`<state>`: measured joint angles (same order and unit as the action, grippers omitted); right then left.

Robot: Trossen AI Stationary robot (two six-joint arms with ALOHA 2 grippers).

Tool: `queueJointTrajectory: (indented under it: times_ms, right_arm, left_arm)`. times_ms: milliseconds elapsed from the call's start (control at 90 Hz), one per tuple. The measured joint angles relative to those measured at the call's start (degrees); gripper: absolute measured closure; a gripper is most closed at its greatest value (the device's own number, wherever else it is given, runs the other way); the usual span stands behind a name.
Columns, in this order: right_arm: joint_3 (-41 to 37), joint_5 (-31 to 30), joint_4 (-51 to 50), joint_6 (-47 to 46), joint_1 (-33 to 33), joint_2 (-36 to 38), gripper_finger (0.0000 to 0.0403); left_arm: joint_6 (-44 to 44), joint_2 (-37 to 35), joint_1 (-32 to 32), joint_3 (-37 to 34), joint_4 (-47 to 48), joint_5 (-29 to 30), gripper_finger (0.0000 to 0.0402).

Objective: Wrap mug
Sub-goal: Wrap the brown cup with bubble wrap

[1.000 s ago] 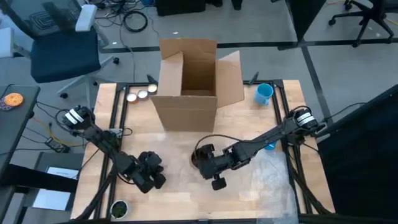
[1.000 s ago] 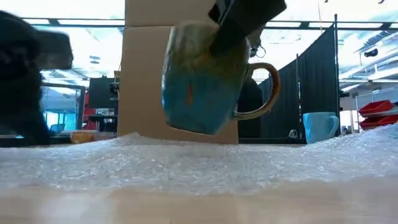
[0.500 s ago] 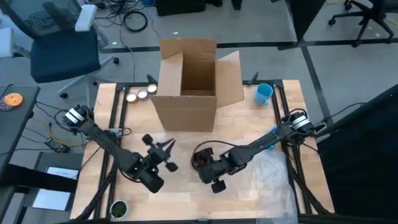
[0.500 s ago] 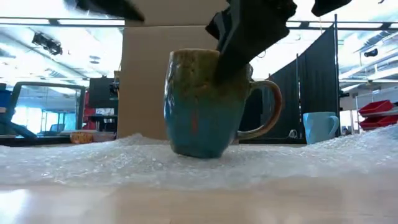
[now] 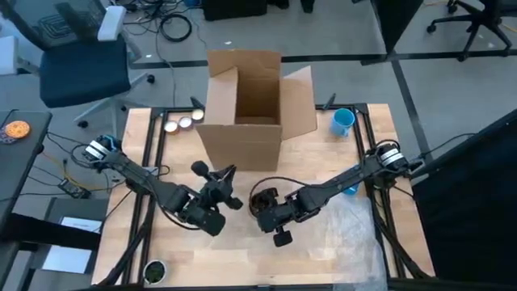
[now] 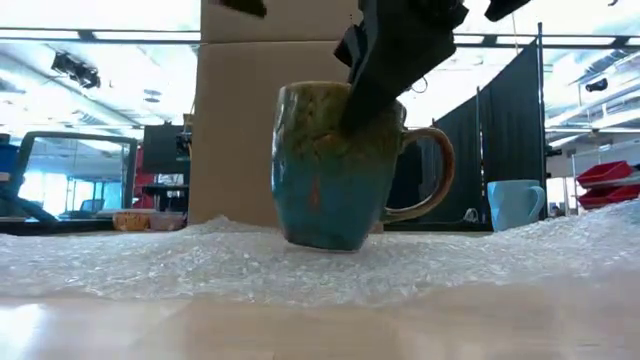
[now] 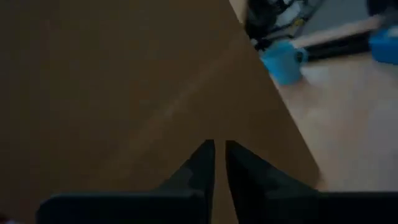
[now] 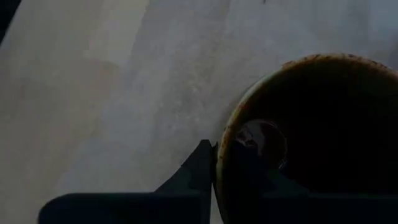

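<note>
On bubble wrap (image 6: pixel 150 262), right tool (image 8: pixel 216 163) pinches the mug (image 6: pixel 335 165) rim.

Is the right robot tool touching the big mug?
Touching. In the right wrist view the right tool pinches the mug rim, one finger inside and one outside. The low view shows it on the rim too, mug standing on the bubble wrap.

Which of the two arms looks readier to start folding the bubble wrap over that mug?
Probably the left. Its end effector is empty beside the cardboard box, while the right end effector grips the mug rim.
</note>
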<state>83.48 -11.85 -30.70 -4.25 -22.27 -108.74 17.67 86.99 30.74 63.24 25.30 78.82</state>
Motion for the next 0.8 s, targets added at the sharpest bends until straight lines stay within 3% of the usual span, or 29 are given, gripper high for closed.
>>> queueJointTrajectory:
  times_ms: [278, 800]
  right_arm:
    - [-1.4, 0.0, 2.8, -2.2, 1.8, -0.7, 0.0355]
    - [2.2, -0.7, 1.3, -0.7, 0.8, -0.7, 0.0348]
  left_arm:
    - [0.5, 0.1, -0.1, -1.2, -0.7, 1.5, 0.0375]
    - [0.3, 0.0, -0.3, -1.1, -0.5, 1.5, 0.0375]
